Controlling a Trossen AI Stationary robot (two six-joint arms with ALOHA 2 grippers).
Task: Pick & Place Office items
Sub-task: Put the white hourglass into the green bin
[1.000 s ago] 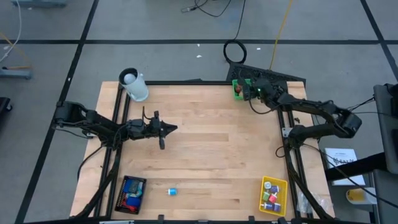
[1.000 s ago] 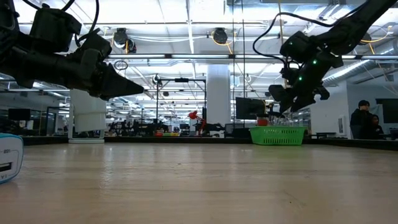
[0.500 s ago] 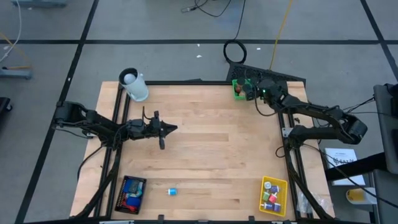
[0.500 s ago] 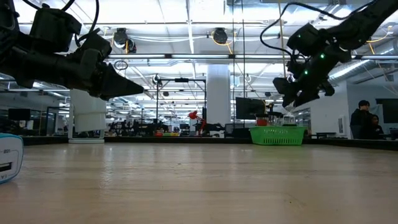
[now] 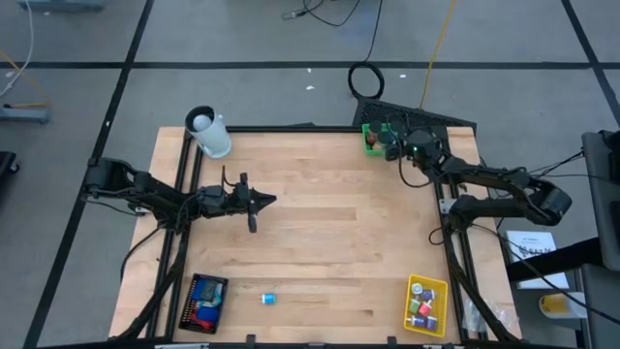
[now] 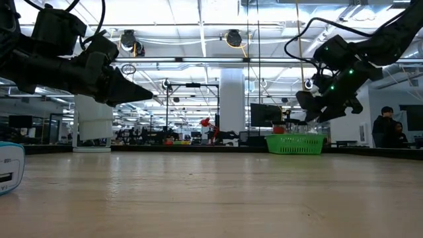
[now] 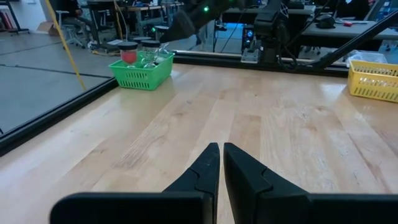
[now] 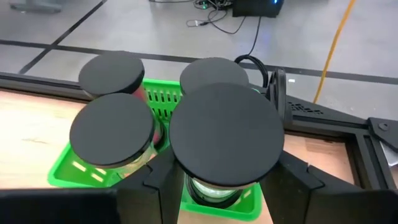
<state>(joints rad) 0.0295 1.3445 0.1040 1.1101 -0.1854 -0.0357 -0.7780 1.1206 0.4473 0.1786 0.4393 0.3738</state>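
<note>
So, from the high view the right pincer (image 5: 392,143) hangs over the green mesh tray (image 5: 370,139) at the far right corner of the wooden surface (image 5: 320,223), while the left pincer (image 5: 263,201) waits near the left edge, fingers shut on nothing. One small blue block (image 5: 268,299) lies by the near edge, between the black mesh tray (image 5: 204,301) and the yellow mesh tray (image 5: 425,303).

Low view: the right arm is raised above the green tray.

Left wrist view: fingers pressed together, bare wood ahead.

Right wrist view: the right pincer straddles a clear little jar with a black round lid (image 8: 226,135), other lidded jars beside it. I'd guess it's light, rigid and slick, so gripping the body under the lid looks safest.
</note>
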